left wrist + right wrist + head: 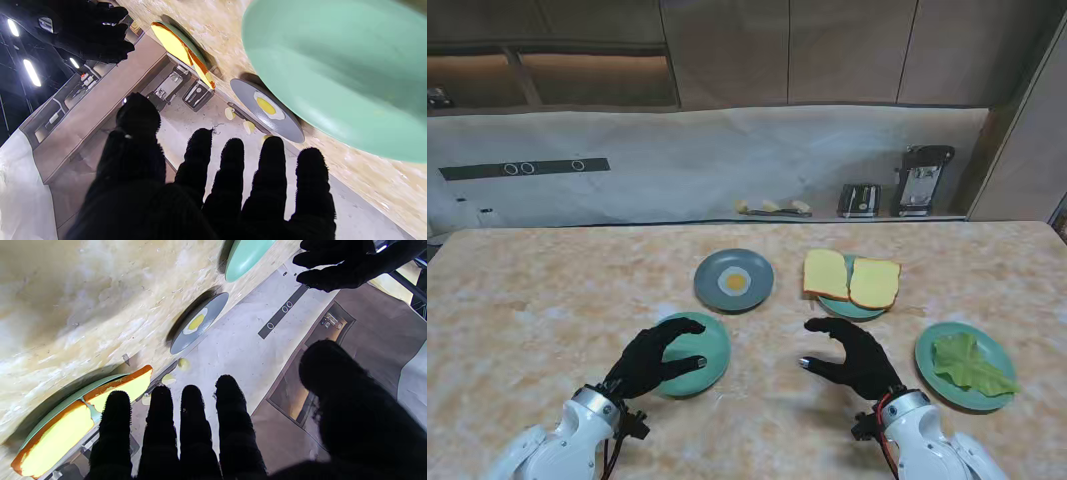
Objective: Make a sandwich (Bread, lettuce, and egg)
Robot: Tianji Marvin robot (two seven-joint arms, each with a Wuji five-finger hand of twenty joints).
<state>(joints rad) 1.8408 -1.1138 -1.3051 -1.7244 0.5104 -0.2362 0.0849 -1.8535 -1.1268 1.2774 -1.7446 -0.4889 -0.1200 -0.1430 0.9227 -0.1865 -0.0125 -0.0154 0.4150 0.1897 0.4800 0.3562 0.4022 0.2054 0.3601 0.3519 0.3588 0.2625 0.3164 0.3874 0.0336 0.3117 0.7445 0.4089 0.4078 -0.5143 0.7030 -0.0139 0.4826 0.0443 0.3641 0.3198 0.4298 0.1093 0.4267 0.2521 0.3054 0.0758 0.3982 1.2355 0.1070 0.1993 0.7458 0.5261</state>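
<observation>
Two bread slices [851, 278] lie side by side on a green plate [837, 306] right of centre; the right wrist view shows the bread [60, 433] too. A fried egg [735, 282] sits on a grey plate [757, 266]. A lettuce leaf [972, 363] rests on a green plate [935, 350] at the right. An empty green plate [712, 345] lies near me, left of centre. My left hand [652, 358] hovers over its left part, open. My right hand [855, 358] is open too, nearer to me than the bread plate, holding nothing.
Behind the table's far edge runs a counter with a toaster [859, 200], a coffee machine [924, 180] and several small pale items [772, 207]. The marble-patterned table top [547, 300] stretches wide to the left.
</observation>
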